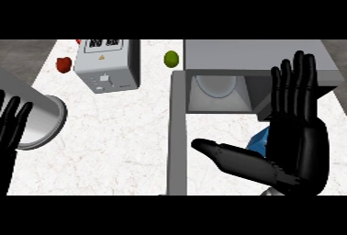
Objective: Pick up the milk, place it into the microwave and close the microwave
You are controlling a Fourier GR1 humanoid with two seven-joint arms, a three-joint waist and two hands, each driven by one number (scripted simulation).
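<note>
We reach right hand (298, 137), fingers spread wide, beside milk carton (259, 141); next we curl round it, then lift into open microwave (217, 92).

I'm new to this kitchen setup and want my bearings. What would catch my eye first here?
The right hand, black and open, fills the view's right and hides most of a blue object. Behind it the microwave stands with its door swung open. The left hand shows at the left edge beside a grey cylinder.
</note>
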